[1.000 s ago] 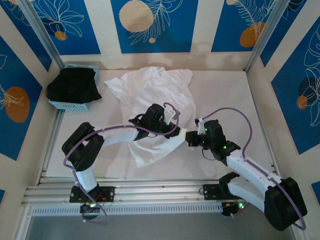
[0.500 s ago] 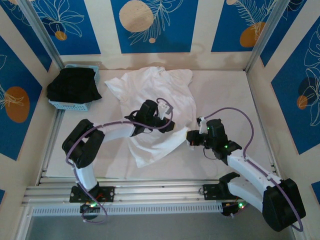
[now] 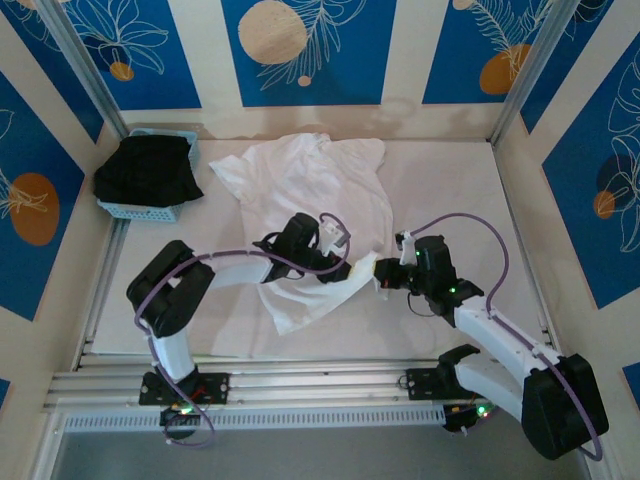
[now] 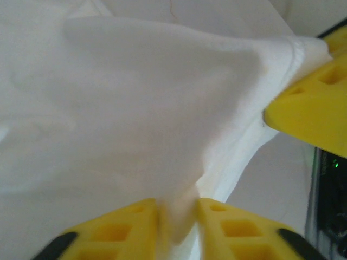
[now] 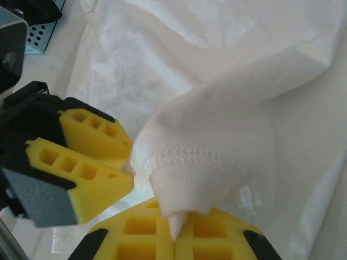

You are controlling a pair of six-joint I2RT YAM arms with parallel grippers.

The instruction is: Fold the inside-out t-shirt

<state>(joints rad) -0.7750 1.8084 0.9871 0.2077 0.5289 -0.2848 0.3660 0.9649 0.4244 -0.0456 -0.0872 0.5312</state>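
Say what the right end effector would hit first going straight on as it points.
The right end effector meets the hem of the t-shirt it pinches first; the left end effector sits close beyond, likely next, depth unclear.

Bare table point(image 3: 450, 190) lay open right of the inside-out t-shirt point(image 3: 310, 180), blue basket point(image 3: 140, 211) with black garment point(image 3: 145, 170) blocked the far-left corner, left gripper point(image 3: 357, 268) and right gripper point(image 3: 383, 281) crowded just beside each other mid-table, walls point(image 3: 300, 40) closed three sides.
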